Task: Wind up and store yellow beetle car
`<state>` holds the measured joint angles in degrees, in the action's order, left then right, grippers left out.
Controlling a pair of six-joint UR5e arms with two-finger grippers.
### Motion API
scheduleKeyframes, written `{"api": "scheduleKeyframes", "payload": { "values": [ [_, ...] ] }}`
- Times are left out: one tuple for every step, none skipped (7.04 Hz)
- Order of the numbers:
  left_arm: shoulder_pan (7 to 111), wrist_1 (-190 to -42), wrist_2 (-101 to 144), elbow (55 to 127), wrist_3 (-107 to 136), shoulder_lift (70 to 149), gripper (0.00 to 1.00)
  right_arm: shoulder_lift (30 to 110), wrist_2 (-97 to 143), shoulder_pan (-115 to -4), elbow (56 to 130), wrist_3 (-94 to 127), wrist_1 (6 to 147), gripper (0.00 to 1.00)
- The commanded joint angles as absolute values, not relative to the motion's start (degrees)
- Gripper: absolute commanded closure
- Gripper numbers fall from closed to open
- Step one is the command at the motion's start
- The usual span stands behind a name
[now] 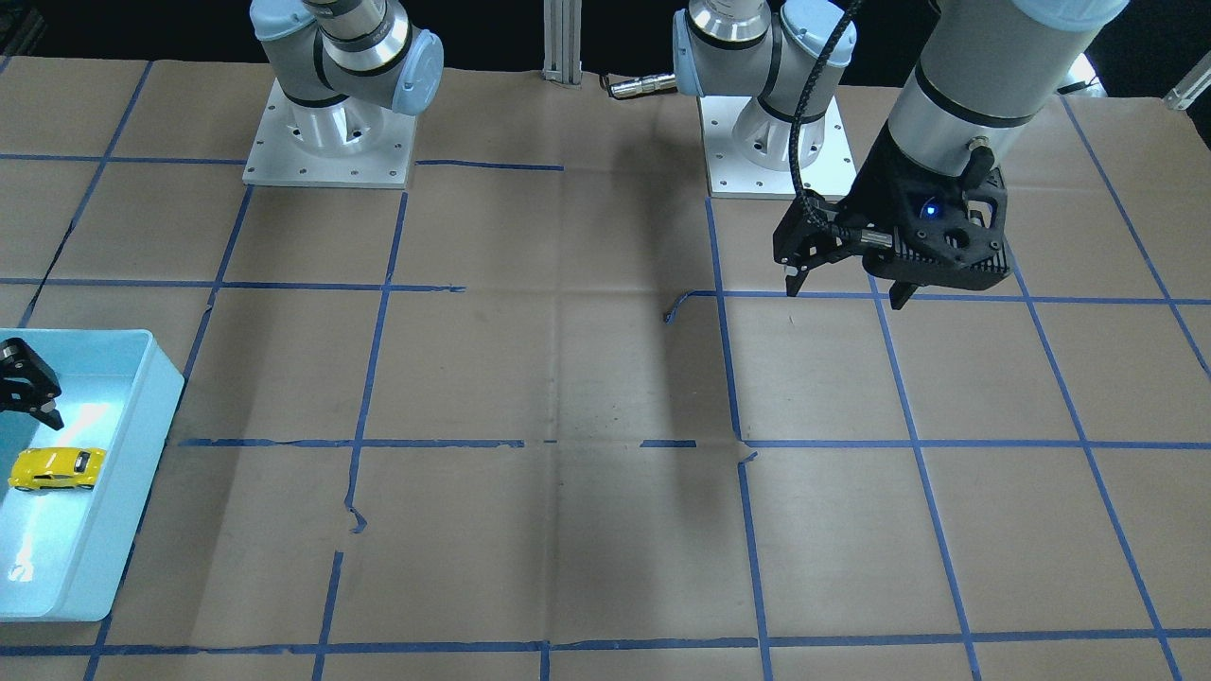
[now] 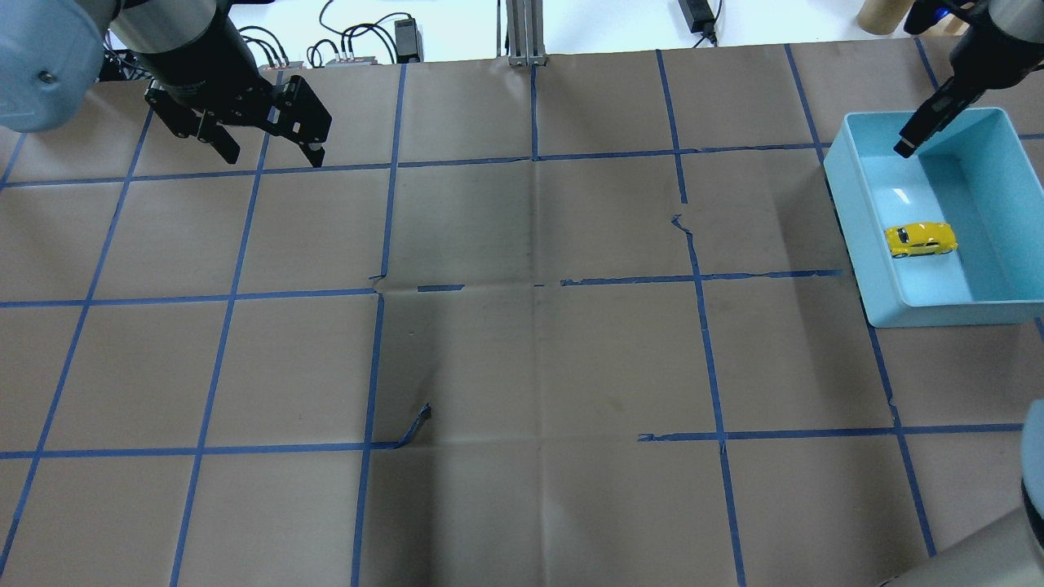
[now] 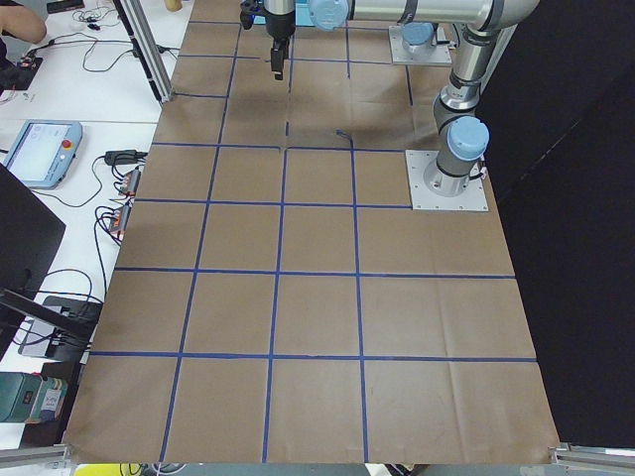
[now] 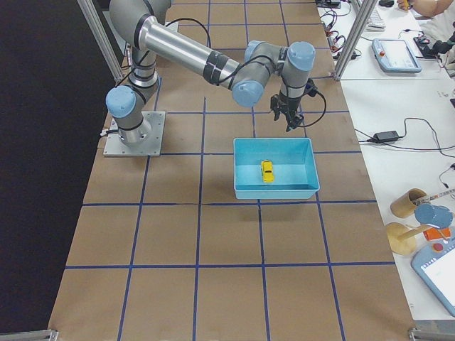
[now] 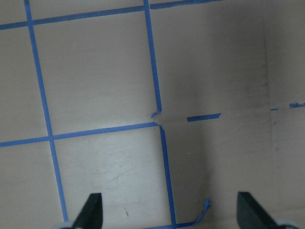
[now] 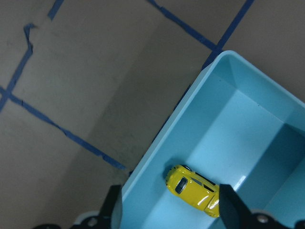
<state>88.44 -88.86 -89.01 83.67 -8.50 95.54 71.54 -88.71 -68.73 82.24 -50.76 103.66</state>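
Observation:
The yellow beetle car [image 2: 921, 239] lies on the floor of a light-blue bin [image 2: 848, 212] at the table's right end. It also shows in the front view [image 1: 55, 469], the right side view [image 4: 267, 171] and the right wrist view [image 6: 193, 189]. My right gripper [image 6: 171, 205] is open and empty. It hangs above the bin's far part [image 1: 28, 397], apart from the car. My left gripper [image 2: 273, 156] is open and empty, high over bare paper at the far left [image 1: 847, 288], with its fingertips [image 5: 93, 210] spread wide.
Brown paper with a blue tape grid covers the table [image 2: 538, 367]. A loose curl of tape [image 2: 420, 420] sticks up near the middle. The two arm bases [image 1: 326, 142] stand at the robot's edge. The bin's rim [image 1: 161, 378] stands above the paper.

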Motion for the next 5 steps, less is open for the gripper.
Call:
{"api": "scheduleKeyframes", "payload": {
  "values": [
    [88.5,-88.9,-89.1,83.7,-8.5,95.5,0.00,74.8,-88.5,-72.7,81.3,-36.8,100.6,0.00],
    [88.5,-88.9,-88.8,83.7,-8.4,95.7,0.00,75.3,-89.6,-77.1,80.8,-26.9,99.8,0.00],
    [88.6,-88.9,-88.9,83.7,-8.4,95.7,0.00,77.5,-90.3,-82.0,79.6,-17.0,98.9,0.00],
    [88.5,-88.9,-88.9,83.7,-8.5,95.6,0.00,78.0,-90.1,-85.2,77.8,-6.9,98.3,0.00],
    [88.5,-88.9,-88.9,83.7,-8.4,95.6,0.00,78.0,-89.6,-86.8,76.5,-4.3,95.8,0.00]
  ]
}}
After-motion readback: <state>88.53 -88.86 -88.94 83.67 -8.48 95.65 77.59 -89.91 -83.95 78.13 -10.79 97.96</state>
